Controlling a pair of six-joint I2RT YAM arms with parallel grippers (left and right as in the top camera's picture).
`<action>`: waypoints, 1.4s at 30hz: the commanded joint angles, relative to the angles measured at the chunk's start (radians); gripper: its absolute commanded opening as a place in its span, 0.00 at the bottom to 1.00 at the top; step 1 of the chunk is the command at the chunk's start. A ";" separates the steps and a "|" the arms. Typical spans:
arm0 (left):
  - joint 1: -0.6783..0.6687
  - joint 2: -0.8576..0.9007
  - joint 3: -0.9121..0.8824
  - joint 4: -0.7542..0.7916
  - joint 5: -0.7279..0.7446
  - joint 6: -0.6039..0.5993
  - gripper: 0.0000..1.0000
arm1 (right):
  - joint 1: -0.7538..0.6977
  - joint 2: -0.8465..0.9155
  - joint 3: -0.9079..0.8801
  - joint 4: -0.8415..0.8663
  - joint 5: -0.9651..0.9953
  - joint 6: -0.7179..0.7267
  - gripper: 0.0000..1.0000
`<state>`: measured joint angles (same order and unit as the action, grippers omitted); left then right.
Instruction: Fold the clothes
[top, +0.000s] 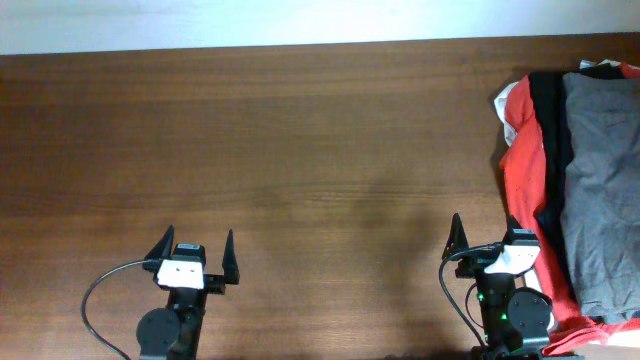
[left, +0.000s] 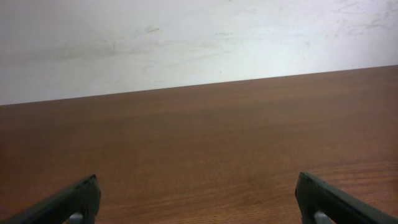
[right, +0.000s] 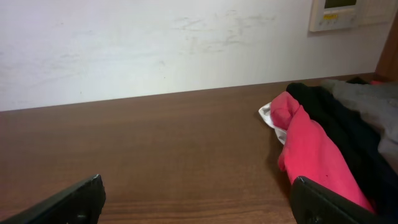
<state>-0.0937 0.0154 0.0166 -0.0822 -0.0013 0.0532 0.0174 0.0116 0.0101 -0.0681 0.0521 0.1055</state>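
We find the clothes (top: 600, 170), grey and wrinkled, lying over a red garment (top: 522, 170) and a black garment (top: 548, 140) at the right edge of the frame, on the tabletop (top: 300, 150). The left gripper (top: 199, 236) and the right gripper (top: 488, 232) sit along the bottom edge, fingers released and spread, grasping nothing. The right one is just beside the red garment.

A brown wooden tabletop (top: 300, 130) meets a scuffed white wall (right: 155, 43). A crumpled red fabric garment (top: 520, 170) lies at right.

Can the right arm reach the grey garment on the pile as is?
Probably yes: the right gripper sits open beside the pile, nothing between, and the grey garment lies uncovered on top.
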 joint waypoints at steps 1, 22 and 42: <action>-0.005 -0.009 -0.008 0.000 -0.010 0.016 1.00 | 0.000 -0.005 -0.005 -0.008 0.005 0.003 0.98; -0.005 -0.009 -0.008 0.000 -0.010 0.016 1.00 | 0.000 -0.005 -0.005 -0.007 0.005 0.003 0.98; -0.005 -0.009 -0.008 0.000 -0.010 0.016 1.00 | 0.002 0.605 1.048 -0.036 -0.063 0.000 0.98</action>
<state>-0.0937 0.0113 0.0162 -0.0826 -0.0055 0.0536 0.0174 0.4606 0.8757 -0.0856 -0.0113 0.1276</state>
